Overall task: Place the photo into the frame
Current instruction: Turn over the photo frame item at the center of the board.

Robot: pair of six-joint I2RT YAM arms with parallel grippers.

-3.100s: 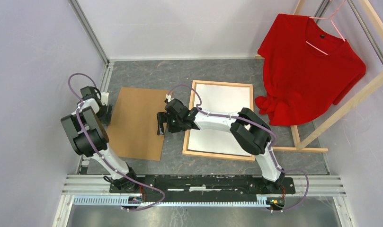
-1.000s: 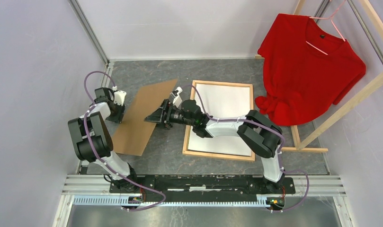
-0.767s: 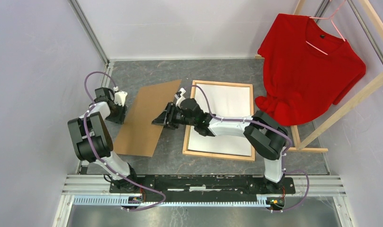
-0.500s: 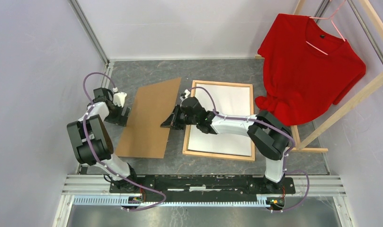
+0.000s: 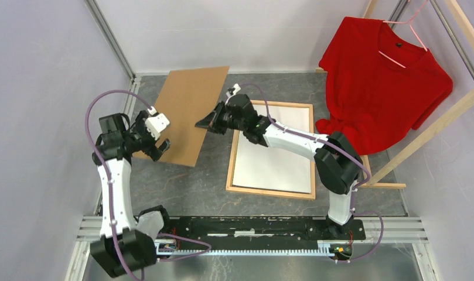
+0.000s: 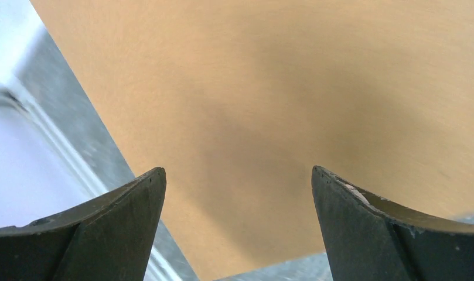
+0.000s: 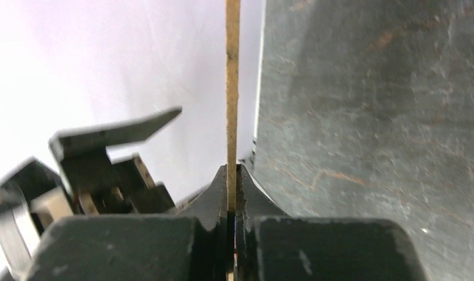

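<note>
The frame (image 5: 269,192), light wood, lies flat on the grey floor right of centre. A white sheet (image 5: 275,158) fills it, apparently the photo lying face down; no print shows. The brown fibreboard back (image 5: 190,108) hangs tilted in the air left of the frame. My right gripper (image 5: 210,122) is shut on its right edge; in the right wrist view the thin board edge (image 7: 232,88) stands between the closed right gripper (image 7: 232,175). My left gripper (image 5: 159,139) is open by the board's lower left part, the board (image 6: 281,105) lying beyond the left gripper (image 6: 237,172).
A red T-shirt (image 5: 381,82) hangs on a wooden-beam rack (image 5: 422,129) at the back right, close to the frame's right rail. White walls and an aluminium post (image 5: 111,41) close the left and back. The arm bases sit on a black bar (image 5: 252,225).
The right gripper closed on the board's right edge and lifted it up and toward the back wall. The left gripper opened wider and rose.
</note>
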